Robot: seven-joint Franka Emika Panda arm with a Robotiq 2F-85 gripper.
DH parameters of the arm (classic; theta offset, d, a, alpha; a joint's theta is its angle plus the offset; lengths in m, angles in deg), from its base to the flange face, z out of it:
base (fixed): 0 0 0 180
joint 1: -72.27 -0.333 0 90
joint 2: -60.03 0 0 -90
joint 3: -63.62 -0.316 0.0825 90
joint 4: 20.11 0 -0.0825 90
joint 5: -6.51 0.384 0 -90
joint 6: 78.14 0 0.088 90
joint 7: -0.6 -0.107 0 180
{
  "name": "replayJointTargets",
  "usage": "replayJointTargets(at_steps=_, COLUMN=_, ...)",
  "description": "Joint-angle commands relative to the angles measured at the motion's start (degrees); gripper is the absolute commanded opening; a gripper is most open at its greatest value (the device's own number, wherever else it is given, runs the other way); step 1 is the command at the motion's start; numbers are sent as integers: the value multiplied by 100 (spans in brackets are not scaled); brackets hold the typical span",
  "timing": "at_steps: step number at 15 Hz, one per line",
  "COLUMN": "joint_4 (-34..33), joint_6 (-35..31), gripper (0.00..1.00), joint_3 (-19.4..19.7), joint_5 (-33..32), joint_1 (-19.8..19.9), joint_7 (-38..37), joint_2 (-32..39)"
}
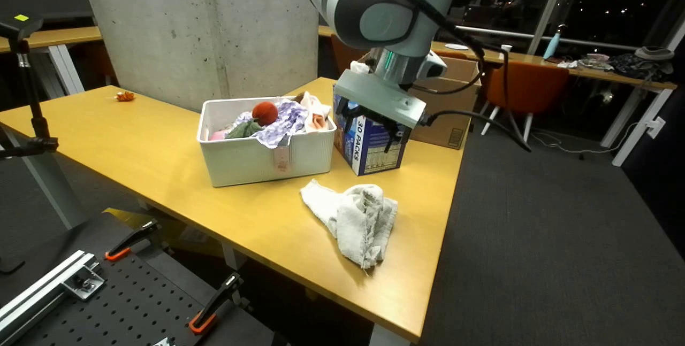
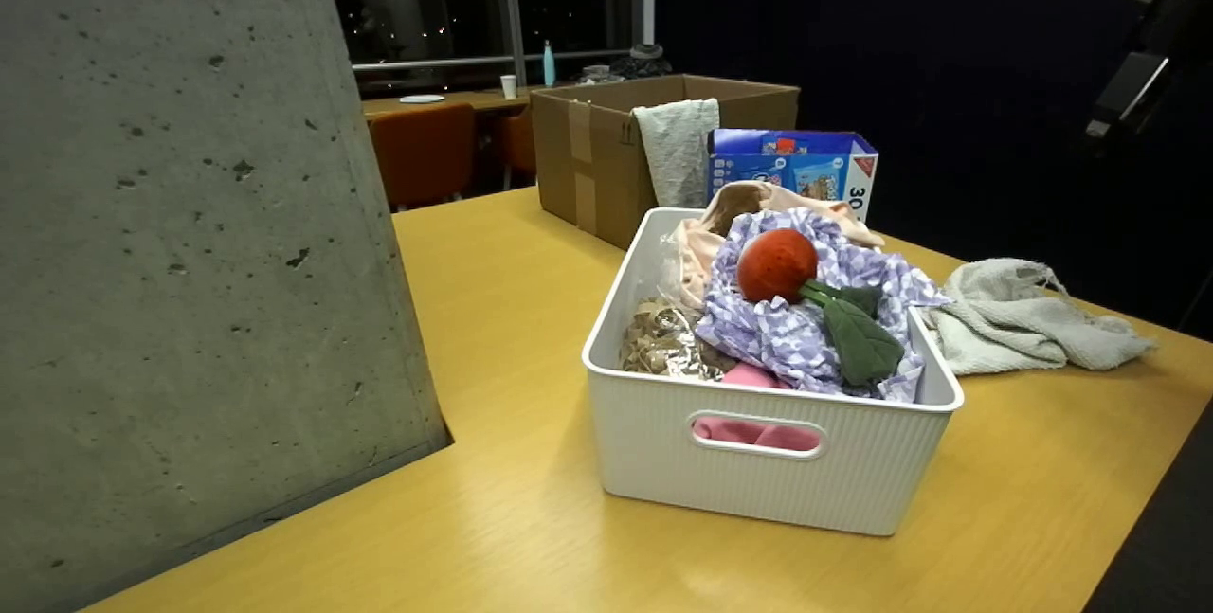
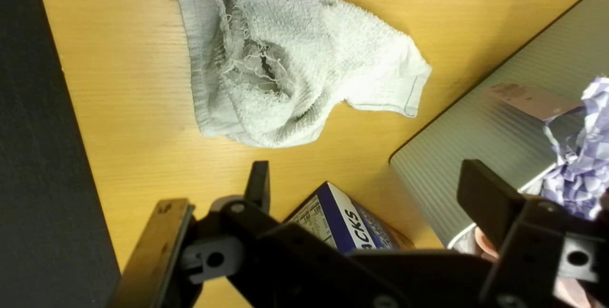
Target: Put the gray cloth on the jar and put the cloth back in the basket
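A crumpled gray-white cloth lies on the yellow table; it also shows in the other exterior view and in the wrist view. The basket is a white ribbed bin, beside the cloth, its wall also in the wrist view. It holds purple-white fabric, a red ball-like toy with green leaves, and pink and peach cloths. My gripper is open and empty, above the table; its fingers stand wide apart in the wrist view. No jar is in view.
A blue snack box stands behind the cloth, beside the basket. An open cardboard box stands behind it, with another gray cloth over its rim. A concrete pillar rises at the table's side.
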State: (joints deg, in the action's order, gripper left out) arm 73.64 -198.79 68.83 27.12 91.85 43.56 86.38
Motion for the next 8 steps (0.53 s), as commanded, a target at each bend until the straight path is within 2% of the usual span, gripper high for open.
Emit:
replayJointTargets(at_steps=1, joint_4=94, joint_6=-124, gripper=100, joint_3=-87, joint_5=-50, joint_1=56, joint_7=-36, joint_2=22)
replayJointTargets(at_steps=5, joint_4=150, joint_6=-177, gripper=100, joint_3=-98, joint_5=-51, joint_1=60, joint_7=-39, joint_2=49)
replayJointTargets(at_steps=8, joint_4=258, joint_6=-327, gripper=100, joint_3=-24, joint_5=-182, joint_1=-12, joint_7=-304, joint_2=74)
